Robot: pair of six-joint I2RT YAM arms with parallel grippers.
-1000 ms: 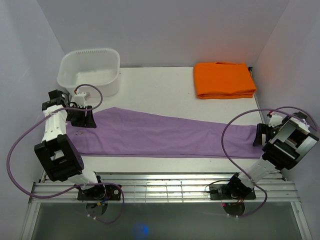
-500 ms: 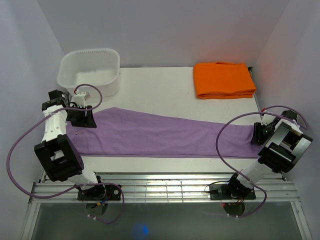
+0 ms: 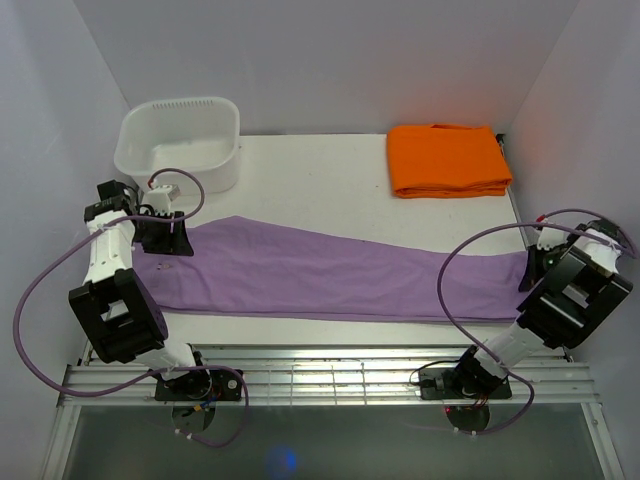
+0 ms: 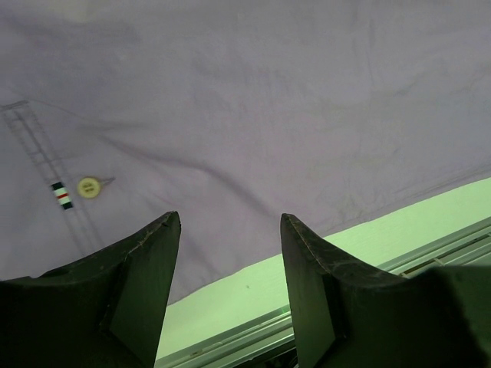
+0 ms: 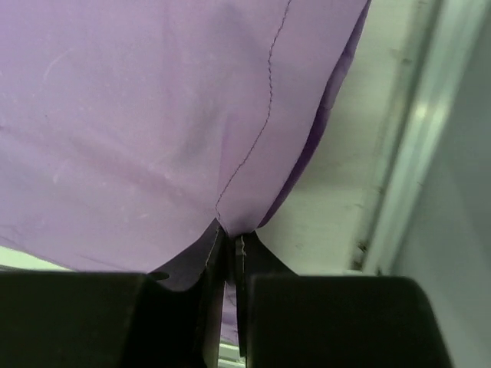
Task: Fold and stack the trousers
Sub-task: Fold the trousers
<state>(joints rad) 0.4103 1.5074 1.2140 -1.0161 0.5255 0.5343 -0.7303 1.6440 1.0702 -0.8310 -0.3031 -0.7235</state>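
Long lilac soft-cloth trousers [image 3: 320, 275] are laid flat across the white table [image 3: 320, 170], spanning it from the left arm to the right edge.

Right gripper [image 5: 230, 239]: fingers are pressed together, and the leg-end hem of the trousers is pinched between them near the table's right edge.

Left gripper [image 4: 230, 230]: fingers are held spread over the waist end. A pale round button [image 4: 89, 186] and a small striped tab [image 4: 61, 195] are seen on the cloth there.

A folded orange cloth [image 3: 447, 160] is noted at the far right corner, well apart from the trousers. A white plastic tub [image 3: 180, 145] is noted at the far left.
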